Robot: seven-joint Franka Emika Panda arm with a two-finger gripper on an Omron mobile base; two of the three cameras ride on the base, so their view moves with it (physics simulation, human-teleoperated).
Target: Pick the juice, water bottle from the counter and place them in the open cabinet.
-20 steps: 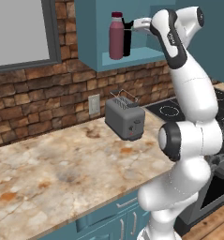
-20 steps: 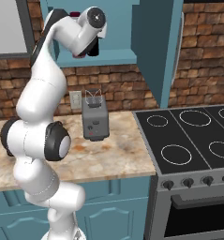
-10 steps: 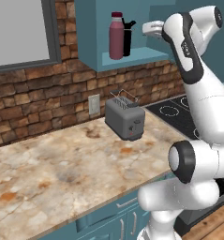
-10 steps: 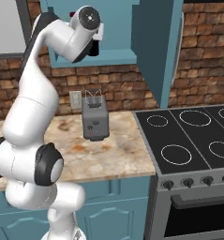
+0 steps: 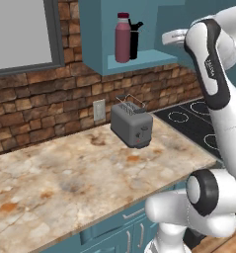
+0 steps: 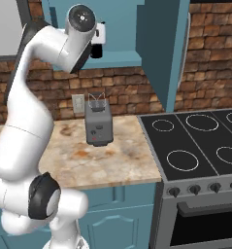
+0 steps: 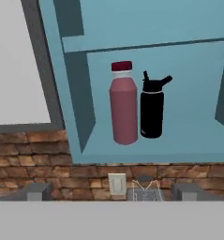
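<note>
The juice (image 7: 124, 108) and the water bottle (image 7: 152, 108) stand upright side by side on the shelf of the open cabinet (image 7: 179, 140), very close to each other (juice on the left in the hand view). The pincer (image 7: 111, 191) is released and holds nothing, its fingertips (image 7: 37, 190) wide apart in front of the cabinet, apart from both bottles. A toaster (image 5: 132, 125) stands on the desk (image 5: 65, 178) below, w/ a stove (image 6: 200, 146) beside it.

Open cabinet (image 7: 76, 117) top cut off by frame edge; toaster (image 7: 144, 189) body cropped below.
</note>
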